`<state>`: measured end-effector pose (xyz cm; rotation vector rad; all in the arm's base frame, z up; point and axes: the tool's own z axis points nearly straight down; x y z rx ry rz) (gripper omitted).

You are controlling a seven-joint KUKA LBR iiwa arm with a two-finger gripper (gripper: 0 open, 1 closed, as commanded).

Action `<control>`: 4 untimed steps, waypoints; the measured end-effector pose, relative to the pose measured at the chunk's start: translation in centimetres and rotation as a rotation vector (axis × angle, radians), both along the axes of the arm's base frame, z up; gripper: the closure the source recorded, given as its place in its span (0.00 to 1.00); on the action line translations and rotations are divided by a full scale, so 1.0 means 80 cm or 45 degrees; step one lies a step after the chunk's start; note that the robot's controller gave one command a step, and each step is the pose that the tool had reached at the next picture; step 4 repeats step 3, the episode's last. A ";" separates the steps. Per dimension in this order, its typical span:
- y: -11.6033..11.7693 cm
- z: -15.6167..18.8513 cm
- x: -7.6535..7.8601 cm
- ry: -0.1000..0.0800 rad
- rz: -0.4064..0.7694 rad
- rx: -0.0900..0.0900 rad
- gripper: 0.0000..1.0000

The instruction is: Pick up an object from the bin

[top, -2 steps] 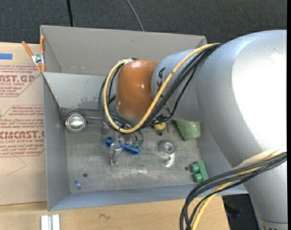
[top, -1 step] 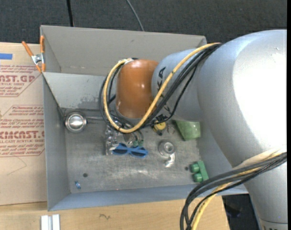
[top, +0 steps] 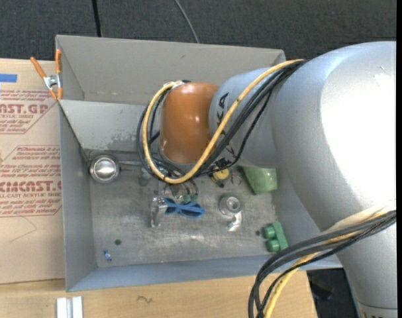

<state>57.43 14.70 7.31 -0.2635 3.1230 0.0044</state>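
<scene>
My gripper (top: pixel 159 209) hangs below the orange wrist cover, low over the middle of the bin floor. A small blue plastic piece (top: pixel 187 209) lies right against its right side, touching or nearly touching it. Whether the gripper has hold of it I cannot tell. A silver ring-shaped metal part (top: pixel 231 207) lies a little further right. Near the arm's cables sits a small yellow piece (top: pixel 220 175).
A shiny round metal cap (top: pixel 104 169) rests by the left wall. A pale green block (top: pixel 261 178) lies at the right, and a dark green brick (top: pixel 275 237) in the front right corner. A tiny blue bit (top: pixel 108 256) sits front left. The arm covers the bin's back right.
</scene>
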 end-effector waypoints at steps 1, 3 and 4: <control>-0.058 0.003 -0.004 0.004 -0.039 -0.004 0.00; -0.027 0.262 -0.009 -0.006 0.352 -0.003 1.00; -0.027 0.262 -0.009 -0.006 0.352 -0.003 1.00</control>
